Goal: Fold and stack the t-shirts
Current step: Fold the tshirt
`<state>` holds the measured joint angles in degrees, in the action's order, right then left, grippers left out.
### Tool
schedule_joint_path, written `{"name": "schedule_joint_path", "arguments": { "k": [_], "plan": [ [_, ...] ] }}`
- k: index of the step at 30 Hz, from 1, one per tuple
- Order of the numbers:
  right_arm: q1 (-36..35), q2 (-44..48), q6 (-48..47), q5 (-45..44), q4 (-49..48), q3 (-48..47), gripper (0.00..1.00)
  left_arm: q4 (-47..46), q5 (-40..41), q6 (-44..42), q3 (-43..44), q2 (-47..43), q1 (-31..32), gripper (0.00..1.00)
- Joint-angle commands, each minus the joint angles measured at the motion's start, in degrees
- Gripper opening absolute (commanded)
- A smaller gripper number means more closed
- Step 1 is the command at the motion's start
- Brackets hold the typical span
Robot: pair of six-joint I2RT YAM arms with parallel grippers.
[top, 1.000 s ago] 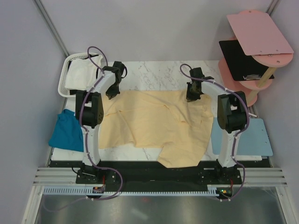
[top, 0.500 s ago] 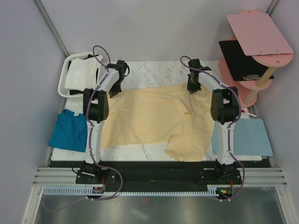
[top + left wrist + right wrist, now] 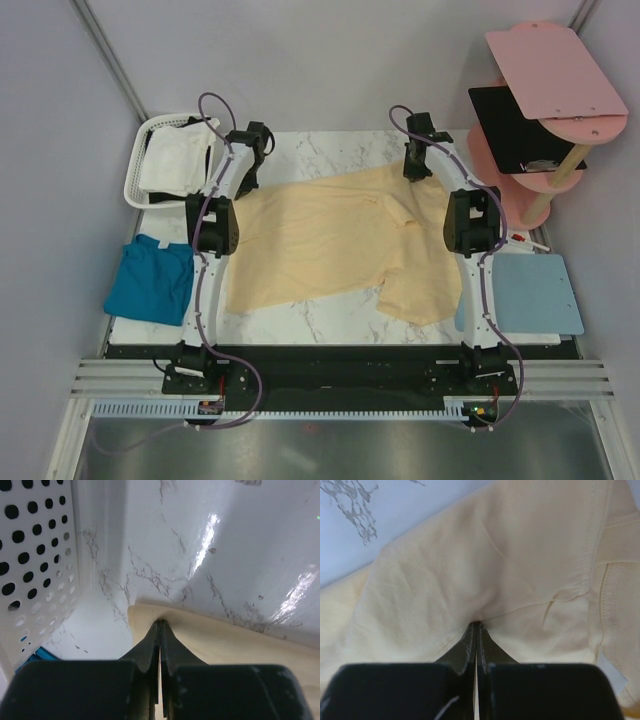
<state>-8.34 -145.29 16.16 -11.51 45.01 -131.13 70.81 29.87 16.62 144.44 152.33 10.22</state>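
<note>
3 t-shirts, 2 robot arms, 1 basket, 1 mat and 1 stand are seen from above.

The pale yellow t-shirt (image 3: 330,240) lies spread across the middle of the white marble counter (image 3: 330,150). It is plain soft cloth, creased, and drawn out wide between the 2 arms. Its far edge runs from 1 claw to the other. A loose fold lies right of centre, and its near right part reaches toward the front of the counter.

The left claw (image 3: 241,188) is pinched tight on the shirt's far left corner; the left wrist view shows the closed tips (image 3: 160,626) at the very edge of the cloth, just beside the basket wall. The right claw (image 3: 412,176) is pinched tight on a gathered fold at the far right; the right wrist view shows stitched seams just right of the tips (image 3: 476,626).

The teal t-shirt (image 3: 150,280) lies crumpled at the counter's left edge. The white t-shirt (image 3: 172,162) lies folded in the white perforated basket (image 3: 133,185) at the far left. 1 light-blue flat mat (image 3: 535,295) lies at the right edge, near a pink tiered stand (image 3: 550,65).
</note>
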Motion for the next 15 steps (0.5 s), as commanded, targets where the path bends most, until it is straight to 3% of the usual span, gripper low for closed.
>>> {"name": "schedule_joint_path", "arguments": {
  "k": [1, 3, 8, 15],
  "plan": [
    [0.17, 0.43, -1.92, 1.66, -3.96, 0.34, 0.0, -2.33, 0.81, -1.6, 1.38, -3.17, -0.55, 0.02],
    [0.17, 4.47, -1.58, 2.54, -9.03, 7.76, 0.0, -4.09, 1.33, -0.72, -1.69, -6.68, -0.46, 0.02],
    [-1.06, 23.19, -0.52, 5.62, -19.43, 26.41, 0.0, -11.21, -1.12, 0.25, -19.44, -21.97, 0.5, 0.02],
    [-3.26, 36.91, 0.89, 10.1, -17.51, 37.87, 0.03, -11.83, -5.25, 1.83, -34.21, -25.07, 3.4, 0.02]
  ]
}}
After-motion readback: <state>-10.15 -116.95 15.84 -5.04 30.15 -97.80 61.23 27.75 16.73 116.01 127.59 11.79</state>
